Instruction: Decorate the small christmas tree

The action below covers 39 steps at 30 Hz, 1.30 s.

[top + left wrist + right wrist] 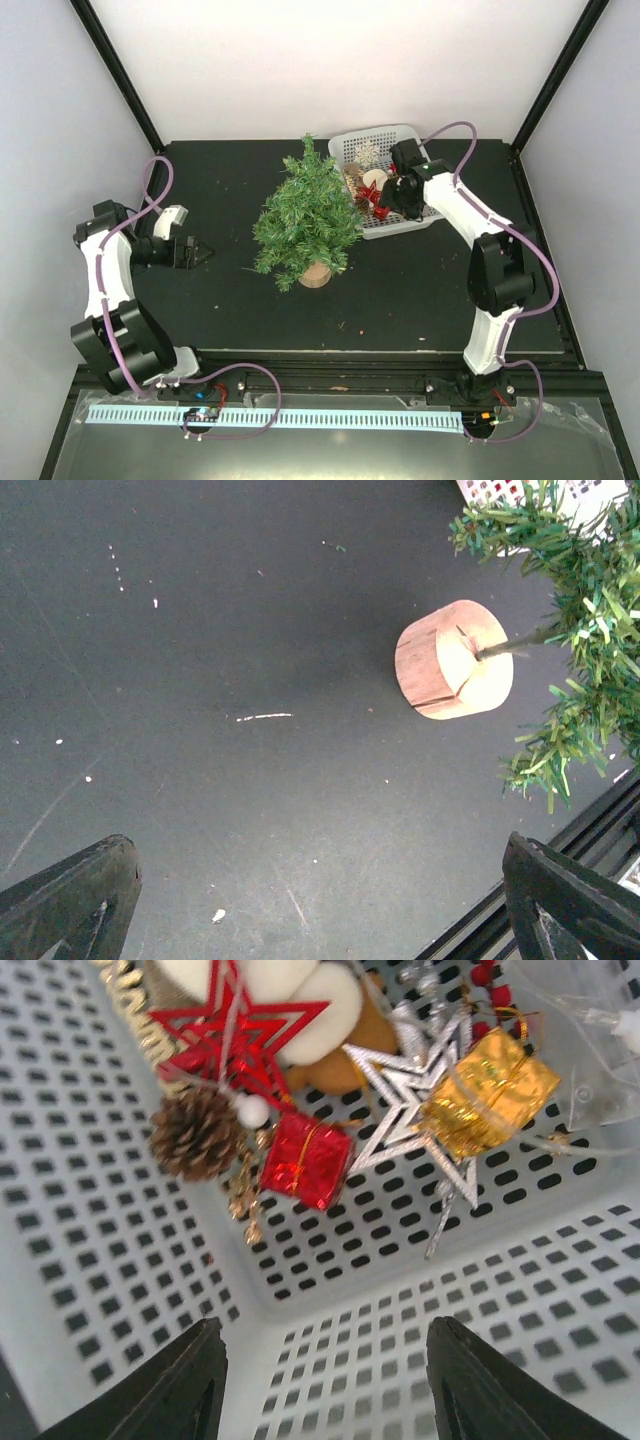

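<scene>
- Needles of the small christmas tree (308, 220) spread green over the middle of the dark table (420, 290), with its tip toward the far wall and its round tan base (455, 660) toward the near edge.
- Whether the tree stood straight or leaned could not be told from these views. A thin stem ran from the base's flat face into the branches.
- Just to the tree's right, on the far side, sat a white basket (400, 133), its left rim partly behind the branches in the top view.
- A heap of ornaments lay in the basket: a red star (240, 1025), a pine cone (195, 1132), a red gift box (307, 1160), a silver star (405, 1095) and a gold gift box (490, 1090). The gold box rested on the silver star.
- The right gripper (325, 1380) hung over the basket's perforated floor, jaws apart with nothing between them, near the red gift box but clear of it.
- The left gripper (320, 900) hovered over bare table well to the left of the tree, jaws spread wide and empty.
</scene>
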Each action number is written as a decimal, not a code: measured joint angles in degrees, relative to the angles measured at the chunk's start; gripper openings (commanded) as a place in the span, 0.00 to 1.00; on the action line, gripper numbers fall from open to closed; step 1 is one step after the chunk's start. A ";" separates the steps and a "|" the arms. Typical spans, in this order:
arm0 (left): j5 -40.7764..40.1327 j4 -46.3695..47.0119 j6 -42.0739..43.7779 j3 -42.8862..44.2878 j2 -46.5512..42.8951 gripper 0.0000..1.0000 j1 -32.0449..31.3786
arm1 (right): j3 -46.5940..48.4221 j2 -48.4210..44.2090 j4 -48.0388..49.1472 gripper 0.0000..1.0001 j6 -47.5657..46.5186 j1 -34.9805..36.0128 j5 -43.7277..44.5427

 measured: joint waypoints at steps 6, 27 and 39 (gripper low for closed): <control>-0.02 0.00 0.02 -1.40 -1.27 0.99 -0.02 | -0.66 1.90 4.35 0.54 3.48 -5.53 -4.04; 0.15 2.05 -1.55 -2.91 -1.40 0.99 -0.55 | -16.26 -1.77 11.91 0.53 5.29 -6.38 -5.97; 0.22 3.69 -2.73 -3.72 -1.40 0.99 -1.16 | -27.39 -13.81 9.94 0.53 5.40 -6.40 -2.34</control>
